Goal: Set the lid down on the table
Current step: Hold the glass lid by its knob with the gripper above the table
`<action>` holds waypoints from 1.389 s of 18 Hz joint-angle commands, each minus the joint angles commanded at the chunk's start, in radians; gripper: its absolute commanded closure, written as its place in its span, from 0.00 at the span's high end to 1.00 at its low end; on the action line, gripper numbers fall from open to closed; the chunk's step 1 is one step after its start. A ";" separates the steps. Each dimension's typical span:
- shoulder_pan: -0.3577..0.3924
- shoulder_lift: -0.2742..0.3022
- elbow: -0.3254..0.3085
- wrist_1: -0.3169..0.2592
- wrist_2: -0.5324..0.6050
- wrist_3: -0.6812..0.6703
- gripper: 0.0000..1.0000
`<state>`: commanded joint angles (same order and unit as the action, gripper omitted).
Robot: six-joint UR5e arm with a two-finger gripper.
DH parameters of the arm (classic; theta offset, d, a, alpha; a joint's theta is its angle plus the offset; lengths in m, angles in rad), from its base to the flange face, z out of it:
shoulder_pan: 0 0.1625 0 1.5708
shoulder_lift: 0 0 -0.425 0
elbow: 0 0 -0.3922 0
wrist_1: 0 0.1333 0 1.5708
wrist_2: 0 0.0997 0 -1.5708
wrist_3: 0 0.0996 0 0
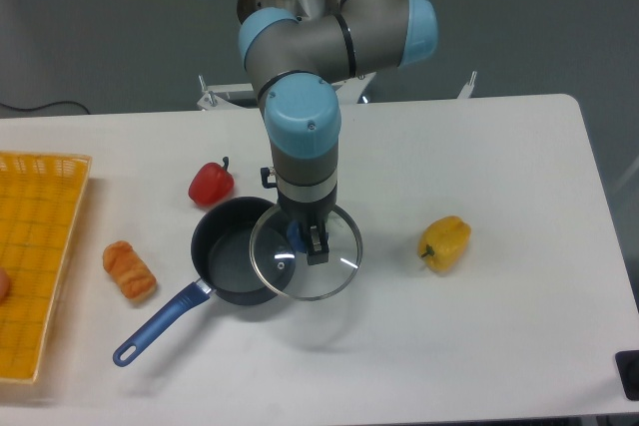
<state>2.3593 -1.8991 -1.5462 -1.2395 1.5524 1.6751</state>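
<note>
The round glass lid (334, 264) with a thin silver rim hangs in my gripper (306, 237), which is shut on its blue centre knob. The lid is held a little above the white table (479, 316), its left edge overlapping the right rim of the dark blue saucepan (228, 256). The lid's shadow falls on the table below it. The knob is mostly hidden by the fingers.
The saucepan's blue handle (160, 324) points to the front left. A red pepper (211, 183) lies behind the pan, a yellow pepper (445, 243) to the right, a bread roll (129, 270) to the left. A yellow mesh tray (35, 266) sits at the left edge.
</note>
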 joint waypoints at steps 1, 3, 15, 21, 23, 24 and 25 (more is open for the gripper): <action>0.000 0.000 -0.002 0.002 0.000 0.002 0.64; 0.000 0.000 -0.008 0.005 0.000 0.000 0.64; 0.012 0.003 0.020 0.025 -0.006 -0.002 0.64; 0.011 -0.017 0.020 0.055 -0.005 0.002 0.64; 0.015 -0.021 0.020 0.069 -0.002 0.002 0.64; 0.017 -0.021 0.020 0.071 -0.002 0.003 0.64; 0.017 -0.025 0.020 0.071 -0.002 0.003 0.64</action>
<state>2.3761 -1.9236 -1.5263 -1.1689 1.5509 1.6782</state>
